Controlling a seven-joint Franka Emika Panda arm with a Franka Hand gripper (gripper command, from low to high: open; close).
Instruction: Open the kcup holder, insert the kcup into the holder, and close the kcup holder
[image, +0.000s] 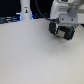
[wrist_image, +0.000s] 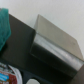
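In the exterior view my gripper (image: 61, 33) hangs low over the white table (image: 35, 60) at the exterior view's right, below the white arm. It is dark and blurred, so its jaws cannot be made out. In the wrist view a boxy unit with a shiny grey flat top and a dark front, the kcup holder (wrist_image: 56, 44), fills the middle. A blurred teal-green shape (wrist_image: 4, 27) sits at the picture's edge; it may be the kcup, but I cannot tell whether it is held. The fingers do not show in the wrist view.
A tall white post with a small dark mark stands at the back, towards the exterior view's left, with dark clutter behind it. Reddish and pale pod tops (wrist_image: 7, 75) show at a corner of the wrist view beside a dark surface (wrist_image: 20, 45).
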